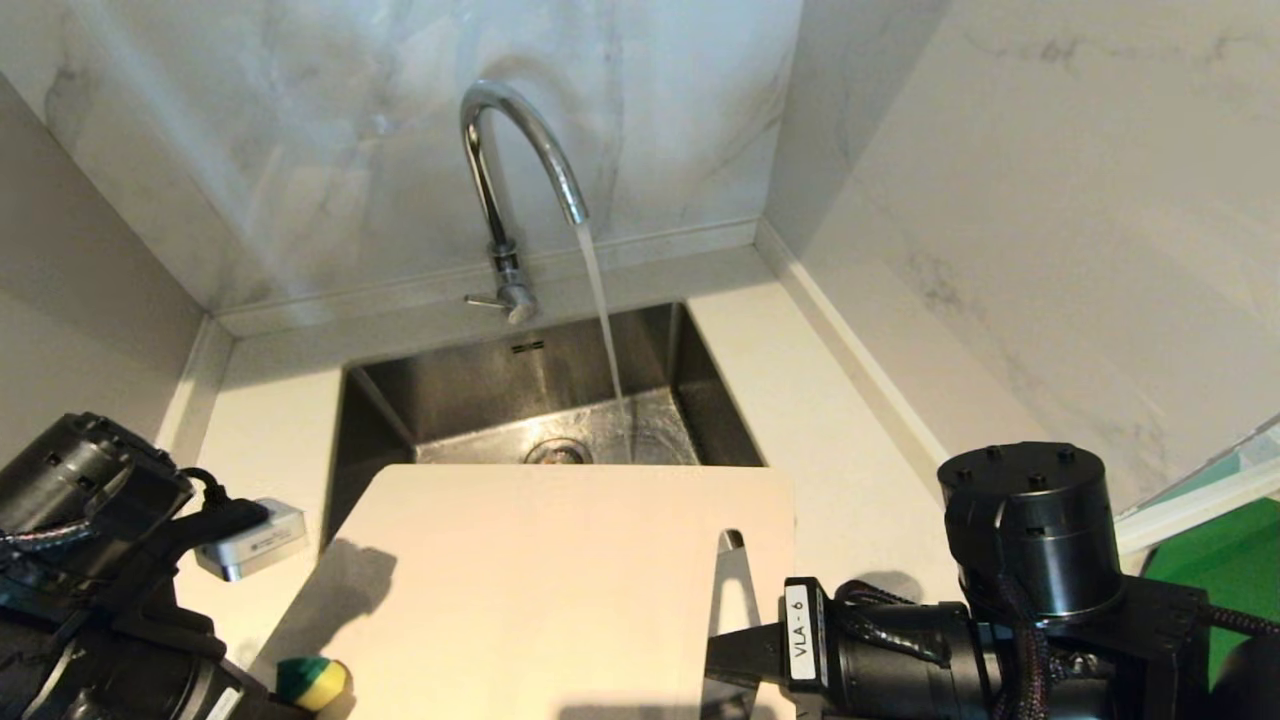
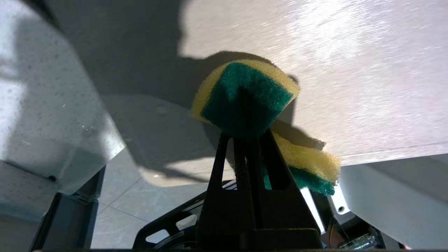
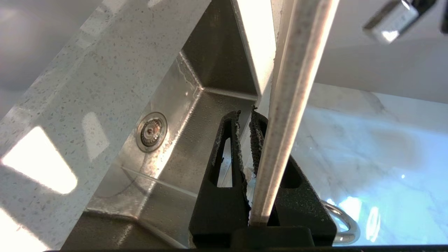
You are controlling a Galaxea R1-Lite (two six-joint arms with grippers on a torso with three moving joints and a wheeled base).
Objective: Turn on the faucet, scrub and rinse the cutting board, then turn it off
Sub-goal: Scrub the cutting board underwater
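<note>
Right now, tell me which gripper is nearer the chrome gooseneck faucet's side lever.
Right, narrowly. The right gripper grips the cream plastic cutting board at its slotted end; the left gripper, holding the yellow-green sponge, sits farther back. Neither nears the lever.

A steel sink (image 1: 400, 400) with a round drain (image 1: 557, 452) is set into a pale counter (image 1: 850, 420); marble walls (image 1: 1000, 150) are seen behind.
</note>
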